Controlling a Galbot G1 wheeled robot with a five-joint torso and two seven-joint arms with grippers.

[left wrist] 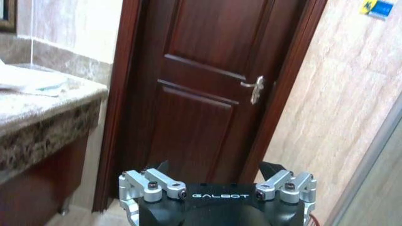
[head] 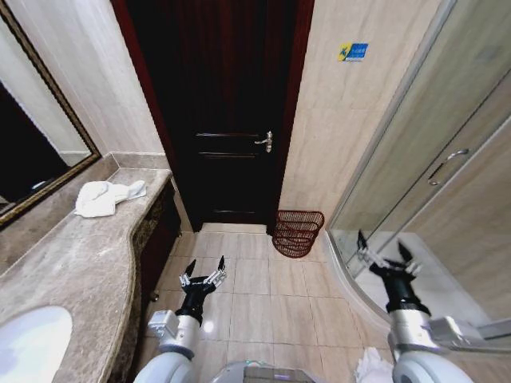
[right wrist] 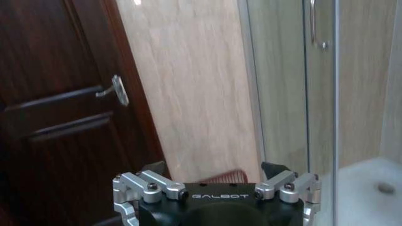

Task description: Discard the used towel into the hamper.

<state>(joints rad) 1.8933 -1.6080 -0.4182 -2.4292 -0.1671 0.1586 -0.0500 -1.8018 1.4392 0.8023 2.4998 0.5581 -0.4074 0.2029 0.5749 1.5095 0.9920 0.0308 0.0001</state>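
Both claws, left (head: 203, 277) and right (head: 386, 251), hang wide and empty over the floor, well apart from the towel (head: 108, 197) on the tabletop (head: 80, 271), which looks soft, light and limp, best pinched at a bunched fold, then carried to the hamper (head: 298, 232)

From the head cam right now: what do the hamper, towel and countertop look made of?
Hamper: looks like wicker or wire, dark red-brown, an openwork weave with the floor visible through it. Towel: soft white cloth, likely terry, lying crumpled in folds. Countertop: polished stone, probably marble or granite, with grey-brown veining and a speckled edge.
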